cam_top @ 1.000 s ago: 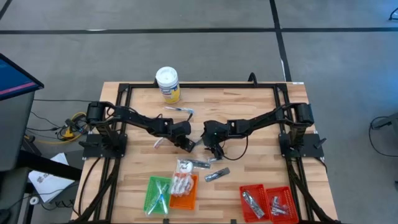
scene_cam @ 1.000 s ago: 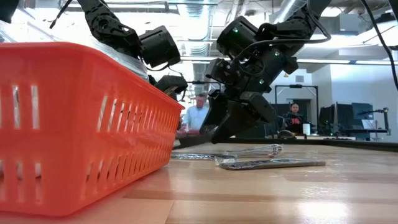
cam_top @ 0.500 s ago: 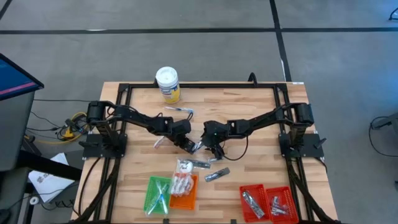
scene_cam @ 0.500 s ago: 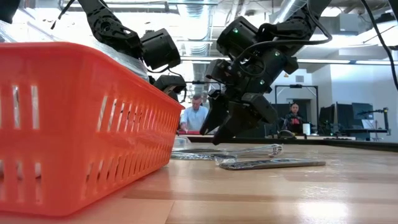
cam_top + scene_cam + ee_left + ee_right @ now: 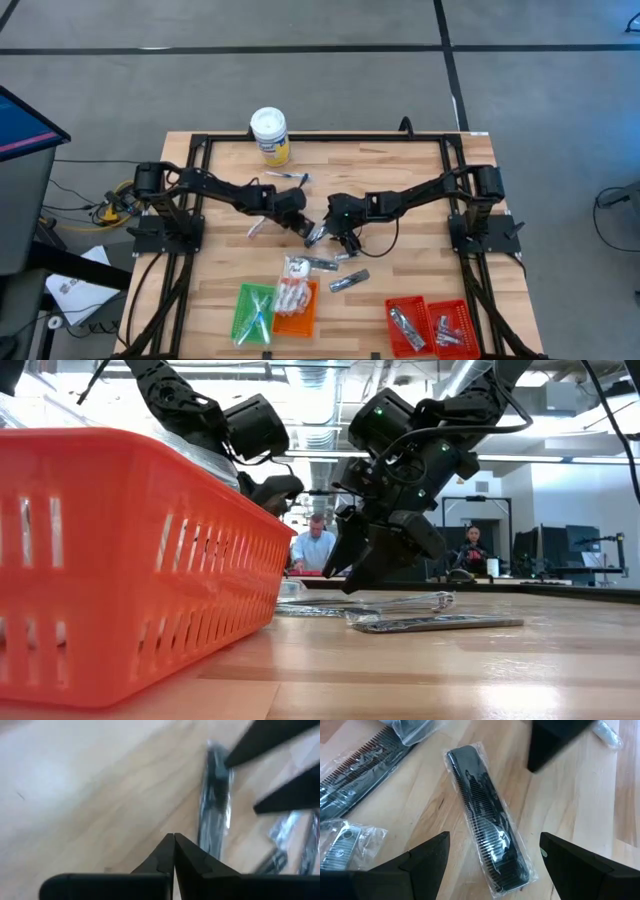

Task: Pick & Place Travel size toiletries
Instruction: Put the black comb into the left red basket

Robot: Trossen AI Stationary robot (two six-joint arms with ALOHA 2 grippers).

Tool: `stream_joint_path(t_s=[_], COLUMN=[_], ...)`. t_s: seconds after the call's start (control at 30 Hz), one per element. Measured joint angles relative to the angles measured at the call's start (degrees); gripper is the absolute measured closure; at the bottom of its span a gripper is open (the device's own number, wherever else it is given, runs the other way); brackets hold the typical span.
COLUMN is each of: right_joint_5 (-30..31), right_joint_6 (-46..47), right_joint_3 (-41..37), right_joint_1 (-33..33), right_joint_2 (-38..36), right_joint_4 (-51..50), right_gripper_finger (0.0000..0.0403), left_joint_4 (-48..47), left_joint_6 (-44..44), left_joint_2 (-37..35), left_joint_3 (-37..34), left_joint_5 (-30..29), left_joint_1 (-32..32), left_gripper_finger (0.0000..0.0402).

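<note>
Crinkly plastic wrap on the comb point(image 5: 487, 837) looks slippery. It lies flat on the counter point(image 5: 580, 805) between the right fingers point(image 5: 495, 862), which are spread wide, so they could skid off it. Left fingers point(image 5: 173, 851), clenched empty, sit just beside and might collide.
</note>
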Motion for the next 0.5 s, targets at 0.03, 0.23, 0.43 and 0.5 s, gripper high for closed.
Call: stream_joint_path(t_s=[0.03,0.23,0.43,0.5], right_joint_5=[0.0,0.0,-0.2,-0.2], right_joint_6=[0.0,-0.2,-0.4,-0.4], right_joint_3=[0.0,0.0,0.0,0.0], right_joint_1=[-0.1,-0.5,-0.4,-0.4], right_joint_2=[0.0,0.0,0.0,0.0], right_joint_4=[0.1,0.2,0.3,0.6], right_gripper_finger=[0.0101,0.0101,0.0101,0.0101], left_joint_4=[0.0,1.1,1.4,1.5], left_joint_6=[0.3,3.0,3.0,3.0], left_joint_2=[0.2,0.5,0.6,0.7], left_joint_3=[0.1,1.5,1.9,1.9], left_joint_5=[0.7,4.0,4.7,5.7], left_joint_1=[0.0,-0.4,-0.7,-0.7], left_gripper_finger=[0.0401,0.0401,0.0401,0.0401])
